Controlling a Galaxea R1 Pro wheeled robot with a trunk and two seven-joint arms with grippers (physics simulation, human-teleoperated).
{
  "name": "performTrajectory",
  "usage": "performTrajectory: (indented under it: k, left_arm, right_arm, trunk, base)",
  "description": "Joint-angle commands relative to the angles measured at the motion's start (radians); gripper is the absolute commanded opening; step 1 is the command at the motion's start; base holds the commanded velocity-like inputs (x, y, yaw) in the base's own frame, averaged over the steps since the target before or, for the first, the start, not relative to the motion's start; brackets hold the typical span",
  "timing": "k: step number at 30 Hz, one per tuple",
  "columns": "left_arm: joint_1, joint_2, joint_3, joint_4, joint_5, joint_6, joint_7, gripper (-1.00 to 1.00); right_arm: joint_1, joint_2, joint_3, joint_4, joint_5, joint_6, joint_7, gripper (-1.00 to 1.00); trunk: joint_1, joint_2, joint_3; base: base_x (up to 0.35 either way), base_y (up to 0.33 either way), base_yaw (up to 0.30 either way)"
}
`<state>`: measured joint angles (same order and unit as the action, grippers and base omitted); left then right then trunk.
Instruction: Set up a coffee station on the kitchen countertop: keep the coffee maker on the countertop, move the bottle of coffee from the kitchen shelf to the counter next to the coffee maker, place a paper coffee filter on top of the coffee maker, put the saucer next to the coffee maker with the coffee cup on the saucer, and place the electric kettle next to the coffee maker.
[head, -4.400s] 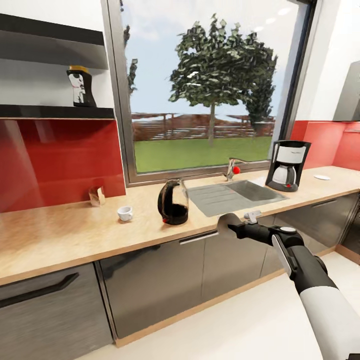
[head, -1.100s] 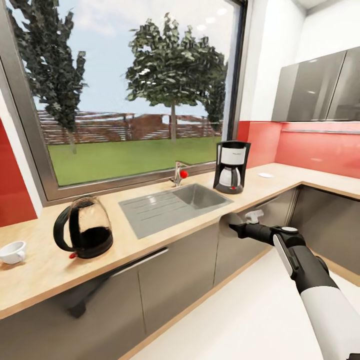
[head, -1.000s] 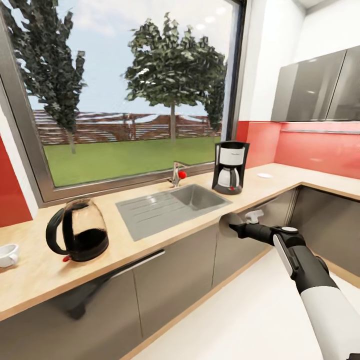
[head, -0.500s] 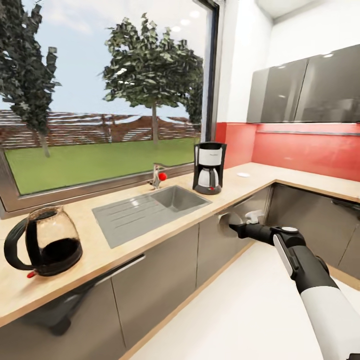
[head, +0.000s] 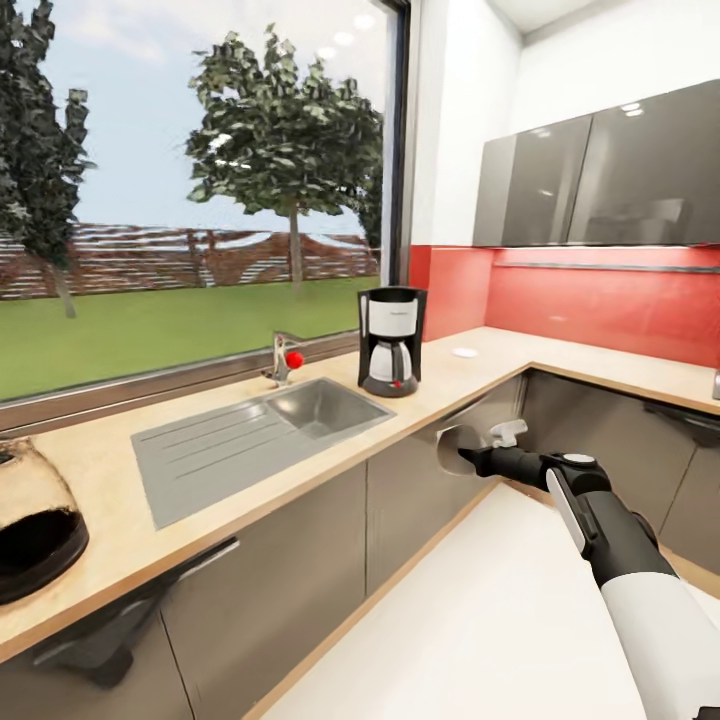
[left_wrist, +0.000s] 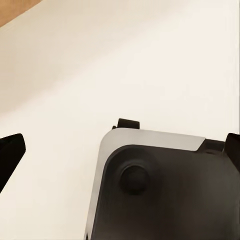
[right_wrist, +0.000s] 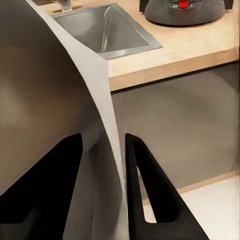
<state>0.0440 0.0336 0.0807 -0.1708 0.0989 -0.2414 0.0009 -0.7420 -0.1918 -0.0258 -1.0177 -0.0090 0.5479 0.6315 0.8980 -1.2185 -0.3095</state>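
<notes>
our right gripper (head: 462, 455), pinching the paper coffee filter (head: 452, 447), must next reach the coffee maker (head: 391, 340) top.

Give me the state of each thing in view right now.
right gripper: shut on paper coffee filter
coffee maker: upright on countertop, nothing on top
electric kettle: on the countertop, partly cut off by the frame
saucer: empty, beyond the coffee maker
</notes>
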Motion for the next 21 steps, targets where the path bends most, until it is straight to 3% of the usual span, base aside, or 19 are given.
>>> performTrajectory:
  k: [1, 21]
  left_arm:
    - [0.000, 0.000, 0.001, -0.002, 0.008, -0.001, -0.001, 1.00]
    - [0.000, -0.001, 0.001, -0.001, 0.008, -0.001, -0.001, 1.00]
  right_arm:
    - [0.000, 0.000, -0.002, -0.001, -0.002, 0.007, 0.004, -1.00]
    - [0.000, 0.000, -0.002, -0.001, -0.002, 0.007, 0.004, -1.00]
  trunk:
    - [0.000, 0.000, -0.001]
    - [0.000, 0.000, -0.001]
  base:
    - [0.245, -0.227, -0.001]
    - [0.246, -0.227, 0.027]
